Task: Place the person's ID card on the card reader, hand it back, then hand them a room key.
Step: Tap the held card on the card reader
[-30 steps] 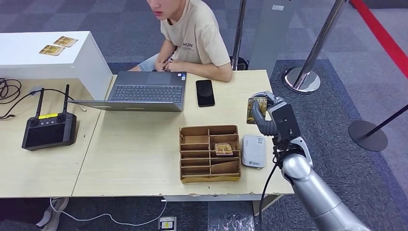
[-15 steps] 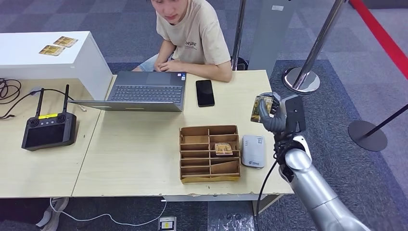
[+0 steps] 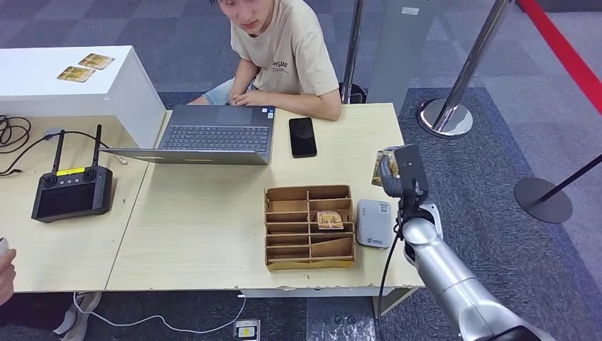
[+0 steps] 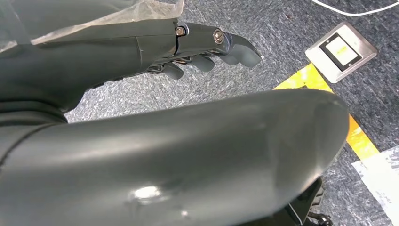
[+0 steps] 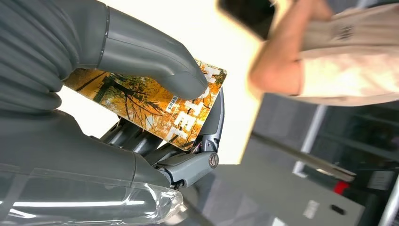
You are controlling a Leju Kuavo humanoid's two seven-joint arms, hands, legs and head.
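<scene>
My right hand (image 3: pixel 397 175) hovers over the table's right edge, just beyond the white card reader (image 3: pixel 373 223). It pinches an orange autumn-leaf card (image 3: pixel 382 166) between thumb and fingers. In the right wrist view the thumb presses on the card (image 5: pixel 160 111), with the fingers underneath it. The wooden organizer (image 3: pixel 310 250) sits left of the reader, and a similar orange card (image 3: pixel 330 220) lies in one of its compartments. The person (image 3: pixel 287 50) sits at the table's far side with forearms on it. My left hand (image 4: pixel 202 44) hangs over the carpet, holding nothing, fingers loosely bent.
A laptop (image 3: pixel 213 135) and a black phone (image 3: pixel 302 136) lie before the person. A black remote controller (image 3: pixel 71 192) rests on the left table. Two cards (image 3: pixel 85 67) lie on a white box. Stanchion bases (image 3: pixel 446 117) stand at right. Another person's hand (image 3: pixel 6 273) shows at lower left.
My right hand with the card turned at the wrist and drew slightly nearer to the card reader. A person's hand has come in at the lower left edge.
</scene>
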